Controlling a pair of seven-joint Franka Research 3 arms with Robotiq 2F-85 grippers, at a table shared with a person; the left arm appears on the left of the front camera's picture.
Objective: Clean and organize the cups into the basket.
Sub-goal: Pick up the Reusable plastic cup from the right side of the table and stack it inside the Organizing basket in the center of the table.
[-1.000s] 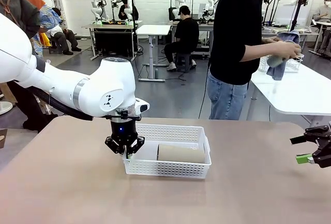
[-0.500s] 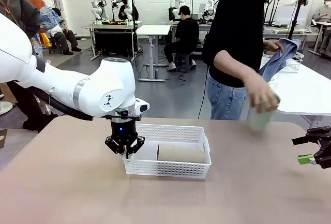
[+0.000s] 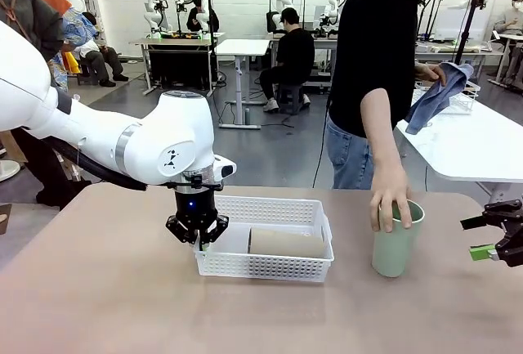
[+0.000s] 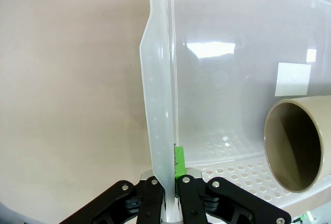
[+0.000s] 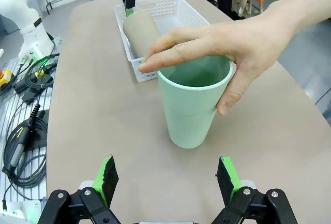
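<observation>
The white lattice basket (image 3: 270, 266) stands mid-table with a tan-brown cup (image 3: 286, 244) lying on its side inside it. My left gripper (image 3: 198, 241) is shut on the basket's left end wall (image 4: 159, 105); the left wrist view shows the tan cup's open mouth (image 4: 295, 144) inside. A pale mint green cup (image 3: 395, 241) stands upright on the table to the basket's right, the person's hand (image 3: 389, 203) resting on its rim. My right gripper (image 3: 490, 239) hangs open at the right edge, facing the mint cup (image 5: 194, 105) with nothing between its fingers (image 5: 107, 175).
The person (image 3: 372, 68) stands at the far side and holds a blue cloth (image 3: 437, 92) in the other hand. A white table (image 3: 474, 145) stands behind at the right. Cables and an arm base (image 5: 23, 12) lie off the table's side in the right wrist view.
The person brought the mint cup down from the cloth and set it upright on the table right of the basket. Both arms have stayed still.
</observation>
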